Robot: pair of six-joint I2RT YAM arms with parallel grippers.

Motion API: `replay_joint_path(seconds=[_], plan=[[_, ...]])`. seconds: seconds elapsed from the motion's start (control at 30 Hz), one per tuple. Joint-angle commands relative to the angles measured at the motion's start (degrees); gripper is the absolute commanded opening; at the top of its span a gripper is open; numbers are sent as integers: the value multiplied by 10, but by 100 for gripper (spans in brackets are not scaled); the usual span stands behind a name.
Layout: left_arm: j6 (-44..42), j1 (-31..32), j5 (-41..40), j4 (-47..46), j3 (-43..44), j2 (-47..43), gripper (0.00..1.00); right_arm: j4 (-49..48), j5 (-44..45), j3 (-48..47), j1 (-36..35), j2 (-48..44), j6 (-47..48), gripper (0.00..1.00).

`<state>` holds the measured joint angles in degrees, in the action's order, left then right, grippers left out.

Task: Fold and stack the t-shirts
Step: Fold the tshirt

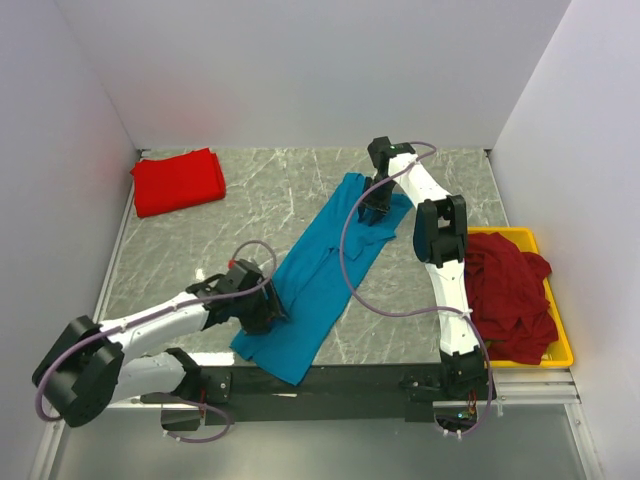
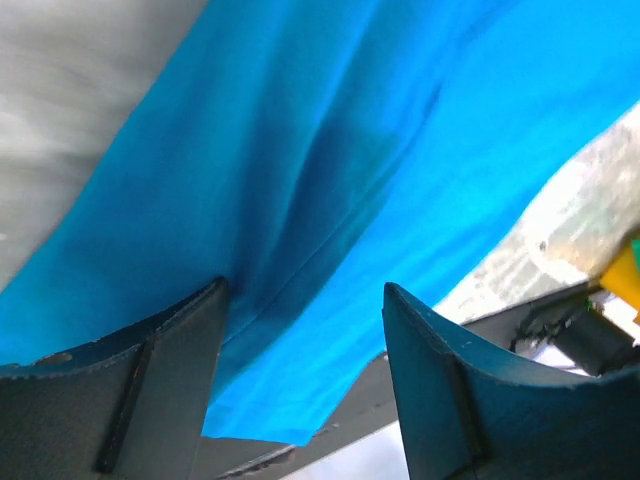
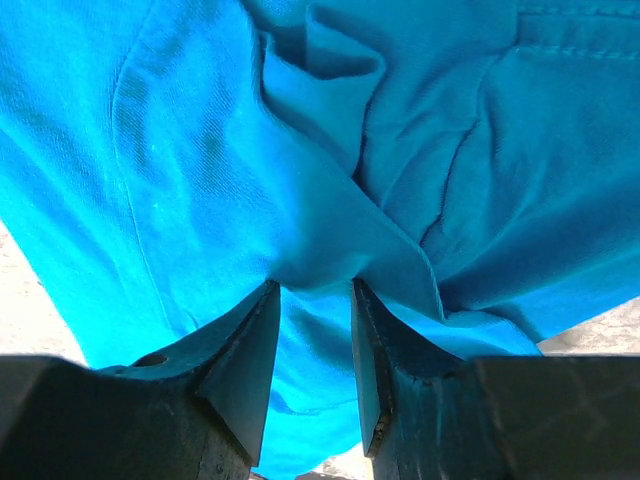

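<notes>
Top external view shows a teal-blue t-shirt (image 1: 315,275) lying as a long, narrow strip across the middle of the grey marbled tabletop (image 1: 270,190). It runs diagonally from the near edge between the two arm bases up toward the far right, and its near corner hangs a little over the dark front rail. The left hand (image 1: 268,305) sits on the near left edge of this shirt, and the right hand (image 1: 378,212) is on its far end.

In the left wrist view the left hand (image 2: 305,290) has its fingers (image 2: 150,370) well apart. The teal-blue t-shirt (image 2: 350,150) spreads beneath them with one dark crease running toward the left fingertip, and nothing is clamped between the fingers.

In the right wrist view the right hand (image 3: 315,285) has its fingers part open, resting on the teal-blue t-shirt (image 3: 200,150) with nothing pinched between them. Wrinkles in the cloth gather toward the fingertips.

A bright red t-shirt (image 1: 178,181) lies folded flat in the far left corner of the tabletop, well apart from both hands. Crumpled dark red t-shirts (image 1: 505,290) are heaped in a yellow tray (image 1: 560,345) at the right edge, just beside the right arm
</notes>
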<state>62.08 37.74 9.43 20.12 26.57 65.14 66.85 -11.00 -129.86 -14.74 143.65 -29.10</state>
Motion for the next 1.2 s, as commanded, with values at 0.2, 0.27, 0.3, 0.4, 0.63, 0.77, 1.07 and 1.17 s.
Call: replay_joint_path(seconds=[0.2, 0.27, 0.3, 0.4, 0.63, 0.77, 1.07, 1.17], plan=[[111, 188, -59, 3, 107, 128, 72, -15, -8, -34, 2, 23, 9, 42], [129, 214, -81, 30, 131, 157, 73, -23, -12, -29, 1, 24, 7, 42], [134, 235, -87, 36, 151, 165, 73, -24, -14, -29, 2, 26, 6, 42], [148, 264, -92, 42, 183, 196, 74, -29, -16, -30, 2, 25, 11, 42], [143, 313, -92, 53, 282, 278, 77, -35, -9, -17, 12, 14, 30, 43], [154, 334, -119, 114, 320, 279, 79, -44, -13, 0, 18, -17, 44, 43], [215, 333, -187, 232, 283, 134, 84, -93, -39, 70, 23, -158, 56, 43], [219, 334, -177, 233, 251, 108, 84, -112, -35, 133, 22, -234, 48, 43]])
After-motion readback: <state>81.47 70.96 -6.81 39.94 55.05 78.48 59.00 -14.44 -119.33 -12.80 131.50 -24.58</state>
